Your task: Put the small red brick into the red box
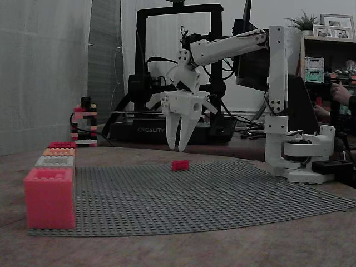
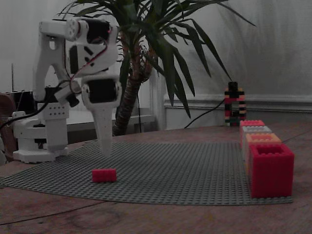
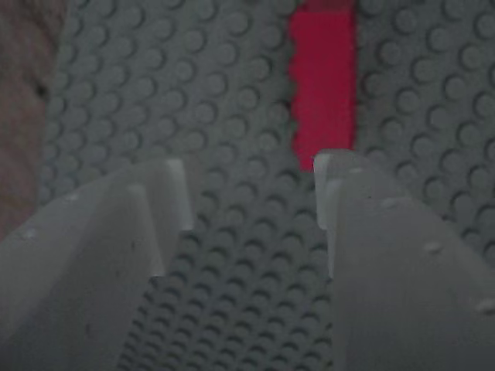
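A small red brick (image 1: 179, 165) (image 2: 104, 175) (image 3: 322, 81) lies flat on the grey studded baseplate (image 1: 222, 194) (image 2: 185, 170) (image 3: 193, 100). My white gripper (image 1: 179, 146) (image 2: 105, 148) (image 3: 251, 193) hangs above the plate, pointing down, open, nothing between its fingers. In the wrist view the brick sits just beyond the right fingertip (image 3: 332, 185), off the gap's centre. The red box (image 1: 49, 197) (image 2: 271, 169), open at the top, stands at the plate's near corner, far from the gripper.
Behind the red box runs a row of other boxes: white (image 1: 54, 161), orange (image 1: 58, 151) and another red (image 1: 61, 145). A small brick tower (image 1: 84, 125) (image 2: 235, 104) stands beyond the plate. A 3D printer (image 1: 178, 67) and my arm's base (image 1: 303, 156) sit behind.
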{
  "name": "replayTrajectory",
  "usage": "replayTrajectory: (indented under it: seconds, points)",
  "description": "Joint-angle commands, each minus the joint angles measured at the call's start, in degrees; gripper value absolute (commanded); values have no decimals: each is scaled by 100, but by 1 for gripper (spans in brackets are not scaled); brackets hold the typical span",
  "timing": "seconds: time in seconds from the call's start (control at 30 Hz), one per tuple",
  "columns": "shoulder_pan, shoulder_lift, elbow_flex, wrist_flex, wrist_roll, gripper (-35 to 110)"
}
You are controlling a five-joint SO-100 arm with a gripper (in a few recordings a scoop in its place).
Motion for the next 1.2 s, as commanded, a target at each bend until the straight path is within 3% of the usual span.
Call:
replayTrajectory:
  seconds: [0.0,1.0,1.17]
  points:
    - [105,220,53,114,26,16]
    - [105,-404,466,-475,0,15]
    - [105,-510,492,-633,-18,10]
